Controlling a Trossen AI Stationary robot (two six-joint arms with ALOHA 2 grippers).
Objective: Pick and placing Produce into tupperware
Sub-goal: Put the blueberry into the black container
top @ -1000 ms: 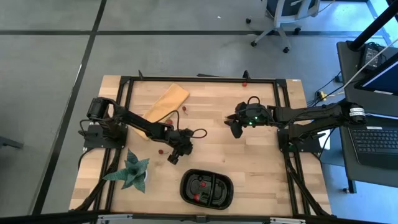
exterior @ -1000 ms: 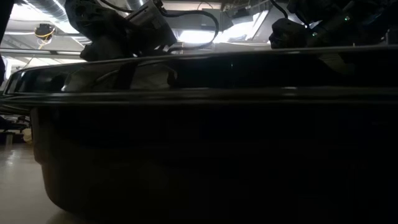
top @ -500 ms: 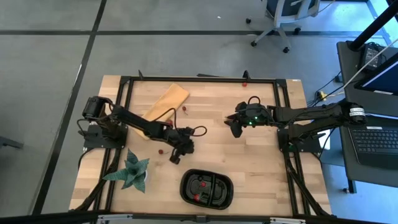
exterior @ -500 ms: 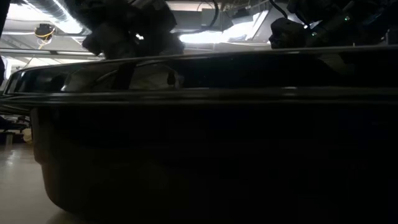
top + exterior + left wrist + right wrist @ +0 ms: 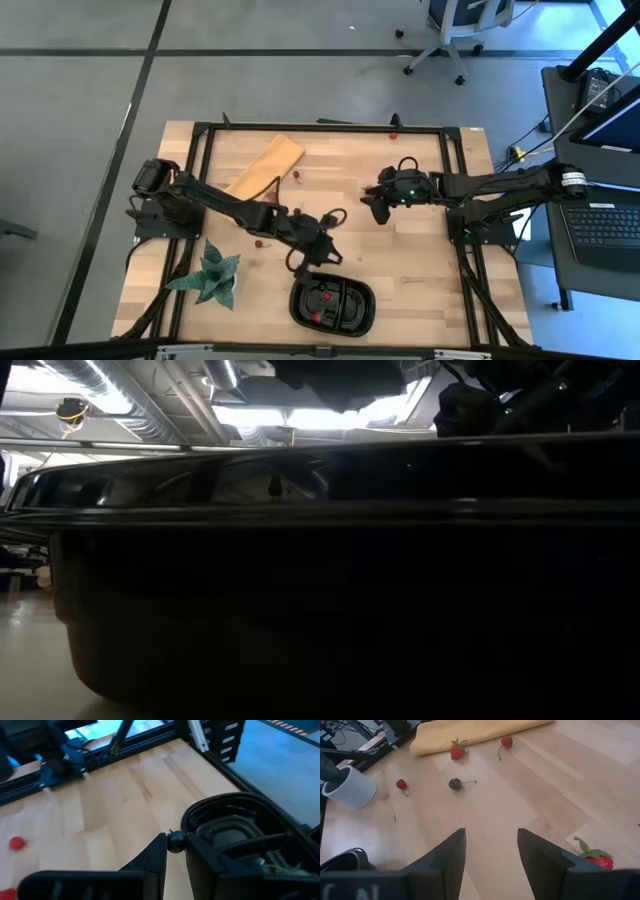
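The black tray (image 5: 350, 308) sits near the table's near edge with a few red fruits (image 5: 318, 297) in it, and its wall (image 5: 320, 610) fills the low view. My left gripper (image 5: 306, 266) hovers just left of and beyond the tray's rim (image 5: 220, 805), shut on a small dark berry (image 5: 175, 841). My right gripper (image 5: 368, 207) is open over the table's middle right, with a strawberry (image 5: 592, 857) lying beside it. More loose produce lies on the wood: a strawberry (image 5: 457, 751), a red cherry (image 5: 506, 741), a dark cherry (image 5: 455, 783) and a red berry (image 5: 401, 784). My left gripper pinches the dark berry (image 5: 175, 841) between its two fingertips (image 5: 159, 851), at their free ends. The fingers slant down from the table's left and far side toward the tray. The berry is lifted clear of the table, just outside the tray's rim.
A tan cloth (image 5: 265, 165) lies at the far left of the table and a green spiky plant (image 5: 212, 273) stands at the near left. One red berry (image 5: 260, 241) lies behind the left arm, another (image 5: 17, 843) on bare wood. Black frame rails (image 5: 320, 127) border the table.
My left gripper has travelled toward the table's right and near edge, from the middle left up to the tray's far-left rim, staying shut. In the low view it has swung from the upper left to above the tray's middle.
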